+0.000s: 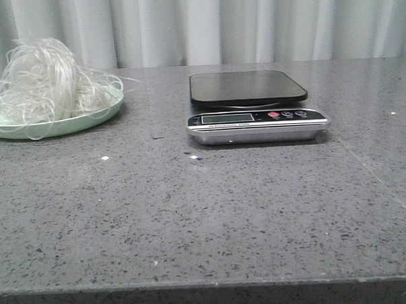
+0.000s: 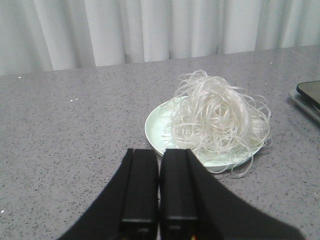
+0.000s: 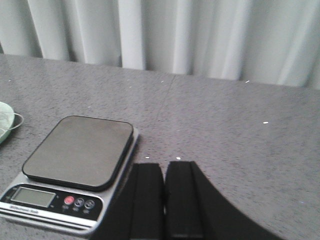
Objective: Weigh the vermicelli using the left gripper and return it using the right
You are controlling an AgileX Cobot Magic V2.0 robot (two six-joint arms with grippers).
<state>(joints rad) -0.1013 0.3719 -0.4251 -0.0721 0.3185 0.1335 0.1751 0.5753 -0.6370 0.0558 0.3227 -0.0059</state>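
The vermicelli [image 1: 41, 75], a fluffy whitish tangle, lies on a pale green plate [image 1: 87, 119] at the table's far left. It also shows in the left wrist view [image 2: 217, 115] on the plate [image 2: 156, 131]. A digital scale [image 1: 251, 89] with a black platform and silver front stands mid-table; its platform is bare. It also shows in the right wrist view [image 3: 80, 150]. My left gripper [image 2: 160, 152] is shut and empty, just short of the plate's rim. My right gripper [image 3: 164, 165] is shut and empty, beside the scale. Neither gripper shows in the front view.
The table is a grey speckled stone top [image 1: 205, 212]. A pale curtain [image 1: 251, 22] hangs behind its far edge. A few small crumbs [image 1: 105, 157] lie in front of the plate and the scale.
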